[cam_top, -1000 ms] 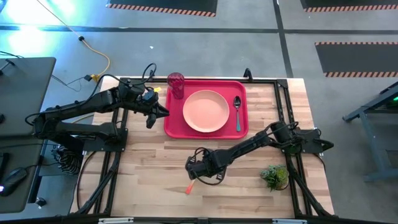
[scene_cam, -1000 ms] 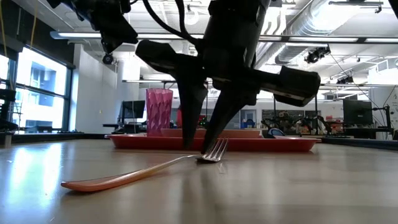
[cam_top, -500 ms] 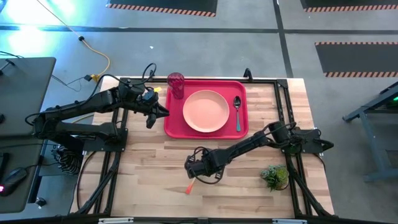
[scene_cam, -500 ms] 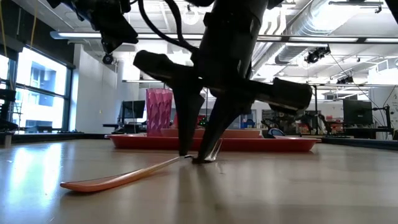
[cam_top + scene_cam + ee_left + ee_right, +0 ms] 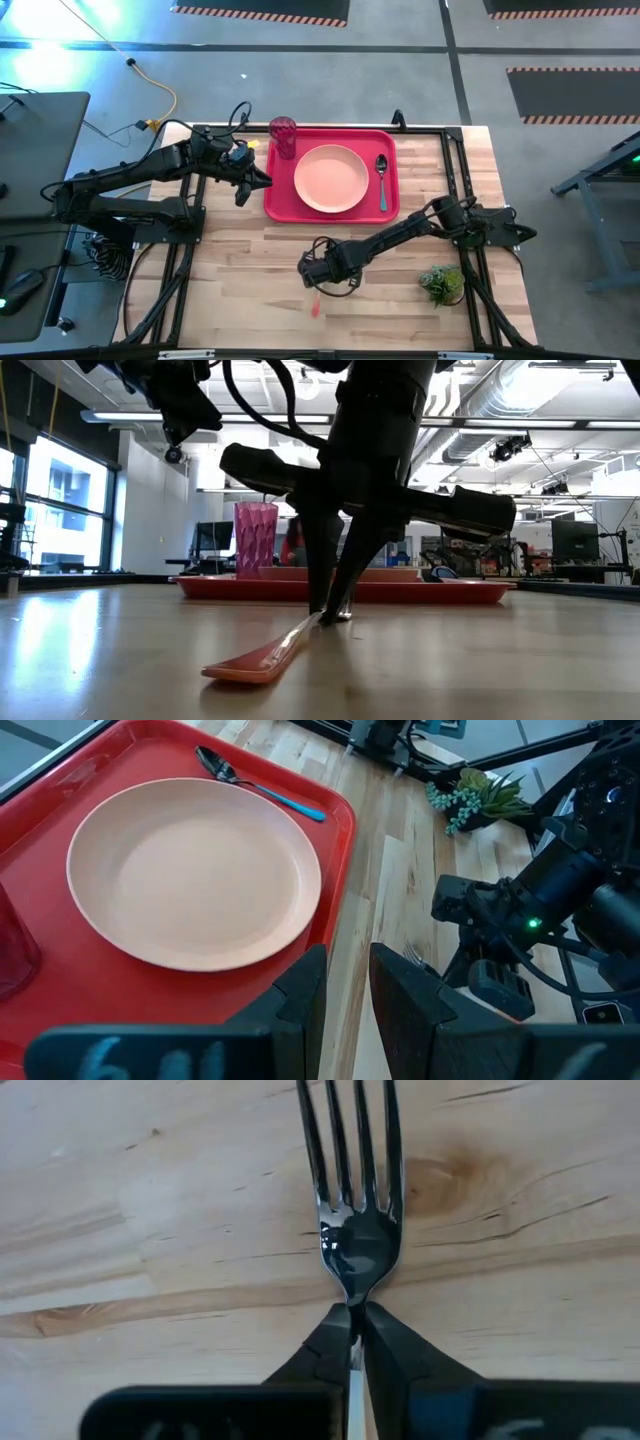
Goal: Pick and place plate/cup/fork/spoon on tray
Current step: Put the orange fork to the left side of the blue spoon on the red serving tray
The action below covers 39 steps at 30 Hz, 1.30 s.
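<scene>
1. On the bare wood in front of the tray (image 5: 272, 205), the right gripper (image 5: 318, 282) is pressing down over the fork (image 5: 355, 1200), its two fingers pinched together on the thin neck just behind the tines.
2. The fork is lying flat on the table (image 5: 240, 290), not yet lifted. Its long axis is running straight out from the closed jaws: tines ahead of the fingertips in the right wrist view, the orange-red handle trailing behind them, toward the table's near edge in the high view.
3. In the low view the handle is reaching toward the camera while the tines sit under the fingertips — so the grip is at one end, and I judge the long handle will droop or swing once raised.
4. The tray is lying beyond the gripper, well apart, toward the table's far side. It is already carrying the plate (image 5: 331, 179), the spoon (image 5: 382, 180) just beside the plate, and the cup (image 5: 283, 137) in a far corner.
5. The left gripper (image 5: 345, 990) is hovering just beside the tray's left rim, jaws only narrowly parted and holding nothing — the right arm is plainly the nearer one to the fork.
6. A small potted plant (image 5: 441, 284) is standing near the right arm's base.
</scene>
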{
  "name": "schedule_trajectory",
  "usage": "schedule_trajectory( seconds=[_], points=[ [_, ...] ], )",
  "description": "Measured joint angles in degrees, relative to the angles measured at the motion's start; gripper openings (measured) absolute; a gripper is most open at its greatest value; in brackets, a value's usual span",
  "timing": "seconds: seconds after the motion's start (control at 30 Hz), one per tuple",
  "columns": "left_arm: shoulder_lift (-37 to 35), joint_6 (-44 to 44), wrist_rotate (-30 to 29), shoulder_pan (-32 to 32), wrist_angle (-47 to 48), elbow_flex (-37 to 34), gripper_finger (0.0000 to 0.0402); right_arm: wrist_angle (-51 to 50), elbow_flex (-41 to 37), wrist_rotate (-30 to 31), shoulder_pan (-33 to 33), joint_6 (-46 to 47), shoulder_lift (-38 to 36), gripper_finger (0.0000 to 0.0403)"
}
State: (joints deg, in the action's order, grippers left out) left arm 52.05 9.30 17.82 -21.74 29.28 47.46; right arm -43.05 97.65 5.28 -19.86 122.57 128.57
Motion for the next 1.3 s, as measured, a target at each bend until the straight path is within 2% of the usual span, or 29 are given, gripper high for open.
schedule_trajectory(
  seconds=[0.5, 0.7, 0.9, 1.3],
  points=[
    [0.0, 0.0, 0.0, 0.0, 0.0, 0.0, 0.0069, 0.4, 0.2, -0.9, 0.0, -6.8, -0.1, 0.0002],
    [0.0, 0.0, 0.0, 0.0, 0.0, 0.0, 0.0069, -1.0, 2.8, 3.5, 0.1, -11.2, -0.6, 0.0001],
    [0.0, 0.0, 0.0, 0.0, 0.0, 0.0, 0.0069, -6.5, 8.0, 4.4, 1.6, -18.4, -0.6, 0.0001],
    [0.0, 0.0, 0.0, 0.0, 0.0, 0.0, 0.0069, -29.0, 23.5, 11.6, 5.1, -33.3, -0.7, 0.0001]
  ],
)
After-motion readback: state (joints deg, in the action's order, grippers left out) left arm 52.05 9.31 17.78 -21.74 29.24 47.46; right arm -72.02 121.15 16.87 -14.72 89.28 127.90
